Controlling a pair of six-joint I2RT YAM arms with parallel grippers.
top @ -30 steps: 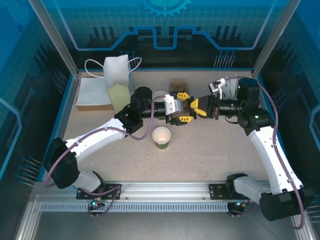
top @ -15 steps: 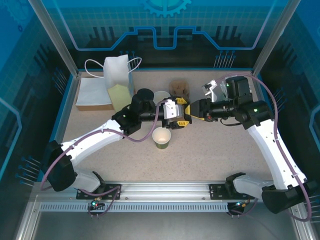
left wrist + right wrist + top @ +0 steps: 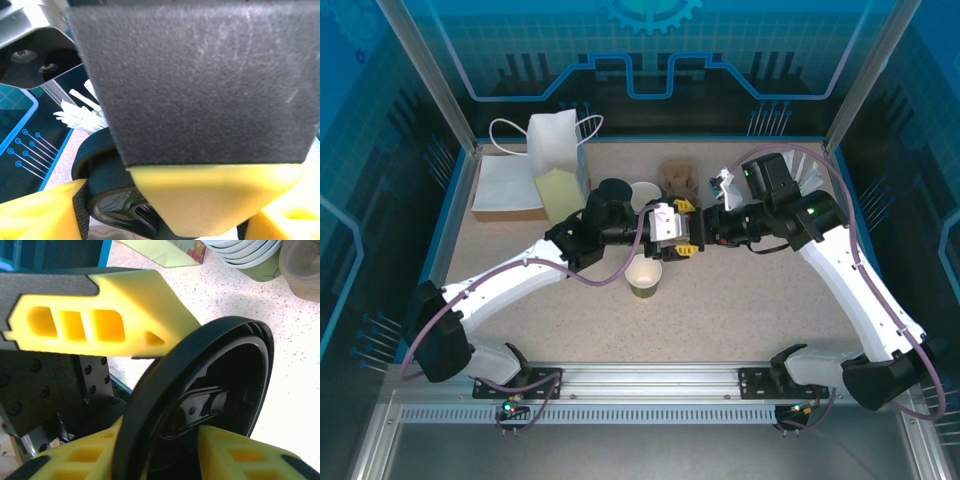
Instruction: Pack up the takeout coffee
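Observation:
The takeout coffee point(image 3: 642, 272), a dark green cup with a white inside, stands open-topped on the table just in front of both grippers. Above and behind it my left gripper point(image 3: 682, 227) and right gripper point(image 3: 700, 232) meet tip to tip around a black lid point(image 3: 200, 390). The lid point(image 3: 112, 200) sits between my left fingers point(image 3: 40, 210), which are mostly open. Its rim stands edge-on between my right gripper's point(image 3: 160, 455) yellow fingers point(image 3: 235, 455), and I cannot make out whether they press on it. A left finger point(image 3: 100, 322) crosses above the lid.
A white paper bag point(image 3: 555, 150) and a flat white box point(image 3: 505, 185) lie at the back left. A stack of pale cups point(image 3: 644, 193) and the brown pulp carrier point(image 3: 677, 178) stand just behind the grippers. White straws point(image 3: 75, 112) are at the back right.
Both grippers have moved slightly down with the lid between them. The right arm has swung in over the table, and its jaws widened, then narrowed again.

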